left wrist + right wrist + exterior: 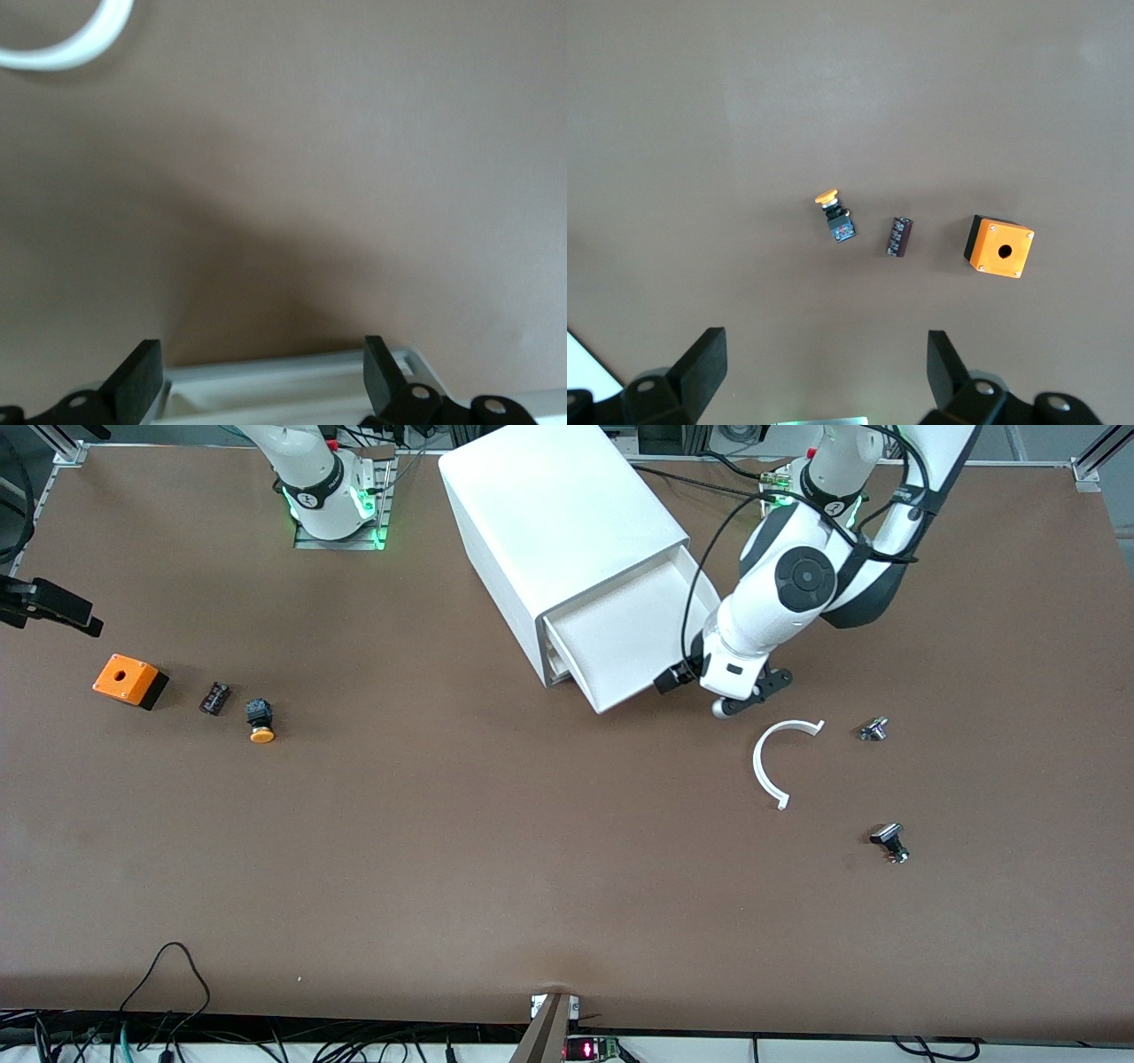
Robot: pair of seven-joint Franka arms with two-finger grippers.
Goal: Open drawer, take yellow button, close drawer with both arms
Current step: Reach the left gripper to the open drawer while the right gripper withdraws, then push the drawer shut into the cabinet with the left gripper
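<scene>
Nearest the front camera I see a black-and-silver button (pixel 889 841) on the counter (pixel 496 868), then a white curved piece (pixel 809 727); the drawer (pixel 625 642) stands pulled out of the cabinet (pixel 549 514), the left tool (pixel 740 700) beside its front, the button (pixel 260 721) toward the right arm's end beside the orange box (pixel 129 680). Left wrist view: left tool (pixel 257 367) spread wide, empty, over the drawer's rim (pixel 292 376). Right wrist view: right tool (pixel 824 367) spread wide, empty, above the button (pixel 834 214).
</scene>
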